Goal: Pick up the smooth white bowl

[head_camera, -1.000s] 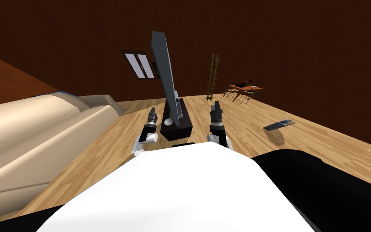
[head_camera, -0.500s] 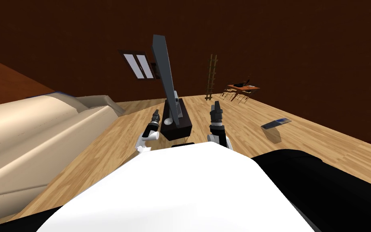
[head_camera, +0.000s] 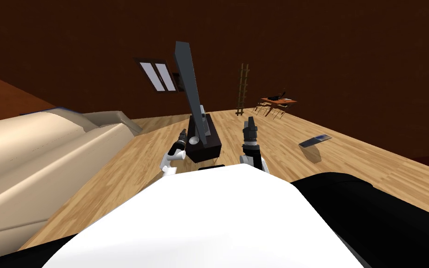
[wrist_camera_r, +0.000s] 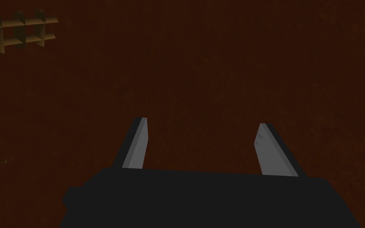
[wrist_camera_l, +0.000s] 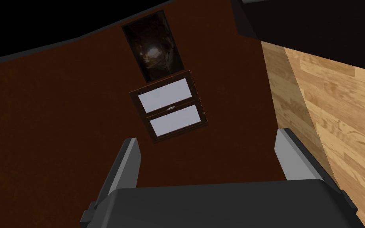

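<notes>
One bowl point(head_camera: 193, 139), one dark stand point(head_camera: 205, 149), one tall grey panel point(head_camera: 189, 83). One window point(head_camera: 157, 77), one ladder point(head_camera: 242, 90), one sofa point(head_camera: 36, 153).

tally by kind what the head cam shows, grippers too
bowl: 1
tv: 1
stand: 1
sofa: 1
ladder: 1
window: 1
table: 1, far table
grippers: 2, left gripper and right gripper, both open
total: 9, far chairs too small to count

An upright grey panel point(head_camera: 188, 79) crowds the bowl point(head_camera: 193, 139) on the dark stand point(head_camera: 207, 149).
</notes>
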`<state>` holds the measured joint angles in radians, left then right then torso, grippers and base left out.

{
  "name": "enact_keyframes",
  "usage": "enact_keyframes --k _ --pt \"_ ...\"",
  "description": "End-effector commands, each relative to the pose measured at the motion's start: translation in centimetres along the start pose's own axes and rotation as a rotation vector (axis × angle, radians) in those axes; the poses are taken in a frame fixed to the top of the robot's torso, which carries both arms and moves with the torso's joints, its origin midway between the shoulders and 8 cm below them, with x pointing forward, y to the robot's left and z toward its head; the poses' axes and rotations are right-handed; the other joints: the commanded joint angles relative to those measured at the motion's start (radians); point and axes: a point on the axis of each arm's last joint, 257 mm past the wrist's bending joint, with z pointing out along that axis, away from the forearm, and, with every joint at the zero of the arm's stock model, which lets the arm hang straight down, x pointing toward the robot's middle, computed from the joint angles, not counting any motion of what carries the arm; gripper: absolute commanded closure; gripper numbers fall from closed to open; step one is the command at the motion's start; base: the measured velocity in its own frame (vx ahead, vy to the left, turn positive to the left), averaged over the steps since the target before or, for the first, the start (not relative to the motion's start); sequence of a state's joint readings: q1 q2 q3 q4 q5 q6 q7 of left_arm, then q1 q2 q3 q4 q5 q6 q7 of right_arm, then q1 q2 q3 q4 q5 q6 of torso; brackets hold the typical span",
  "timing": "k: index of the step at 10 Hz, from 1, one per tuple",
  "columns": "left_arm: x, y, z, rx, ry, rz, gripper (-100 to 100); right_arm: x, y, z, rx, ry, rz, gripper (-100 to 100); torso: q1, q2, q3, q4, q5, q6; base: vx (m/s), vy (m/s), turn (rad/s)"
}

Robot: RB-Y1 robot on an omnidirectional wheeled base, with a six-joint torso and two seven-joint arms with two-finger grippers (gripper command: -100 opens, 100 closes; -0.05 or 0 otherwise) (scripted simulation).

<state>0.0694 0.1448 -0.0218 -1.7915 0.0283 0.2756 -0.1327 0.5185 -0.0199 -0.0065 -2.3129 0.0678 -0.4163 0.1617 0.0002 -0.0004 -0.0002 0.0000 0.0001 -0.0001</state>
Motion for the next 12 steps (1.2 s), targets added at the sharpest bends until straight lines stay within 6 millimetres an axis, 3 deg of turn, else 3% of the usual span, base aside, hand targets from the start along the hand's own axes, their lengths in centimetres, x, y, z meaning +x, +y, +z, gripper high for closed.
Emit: enact_keyframes --k 1,3,4,5,6,7,8,10,11,12 --pt "0.1 2.8 0.5 -0.081 0.011 -0.006 -100 0.0 0.0 0.0 0.0 0.0 0.0 0 0.0 0.0 0.0 0.0 0.0 0.0 0.01 0.005 -0.092" --pt "0.3 6.1 0.8 -0.18 0.02 -0.015 -100 0.0 0.0 0.0 0.0 0.0 0.0 0 0.0 -0.001 -0.001 0.0 0.0 0.0 0.026 0.009 -0.103" --pt "0.4 6.4 0.7 -0.195 0.022 -0.015 -100 0.0 0.0 0.0 0.0 0.0 0.0 0 0.0 -0.002 -0.001 0.0 0.0 0.0 0.02 0.006 -0.022" --pt "0.4 8.2 0.7 -0.252 0.026 -0.02 -100 0.0 0.0 0.0 0.0 0.0 0.0 0 0.0 -0.001 -0.001 0.0 0.0 0.0 0.021 0.001 -0.068" --pt "0.4 8.2 0.7 -0.252 0.026 -0.02 -100 0.0 0.0 0.0 0.0 0.0 0.0 0 0.0 -0.001 -0.001 0.0 0.0 0.0 0.016 0.001 -0.041" --pt "0.5 10.0 0.5 -0.306 0.028 -0.026 -100 0.0 0.0 0.0 0.0 0.0 0.0 0 0.0 -0.001 -0.001 0.0 0.0 0.0 0.02 0.002 -0.066" --pt "0.5 10.0 0.5 -0.308 0.028 -0.026 -100 0.0 0.0 0.0 0.0 0.0 0.0 0 0.0 -0.001 -0.001 0.0 0.0 0.0 0.017 0.005 -0.04" --pt "0.5 13.3 0.0 -0.41 0.03 -0.04 -100 0.0 0.0 0.0 0.0 0.0 0.0 0 0.0 -0.001 -0.001 0.0 0.0 0.0 0.029 0.004 -0.099" --pt "0.5 13.5 -0.1 -0.421 0.031 -0.04 -100 0.0 0.0 0.0 0.0 0.0 0.0 0 0.0 -0.002 -0.001 0.0 0.0 0.0 0.033 0.008 -0.042" --pt "0.5 15.2 -0.6 -0.474 0.031 -0.046 -100 0.0 0.0 0.0 0.0 0.0 0.0 0 0.0 -0.002 -0.001 0.0 0.0 -0.001 0.032 0.005 -0.062"
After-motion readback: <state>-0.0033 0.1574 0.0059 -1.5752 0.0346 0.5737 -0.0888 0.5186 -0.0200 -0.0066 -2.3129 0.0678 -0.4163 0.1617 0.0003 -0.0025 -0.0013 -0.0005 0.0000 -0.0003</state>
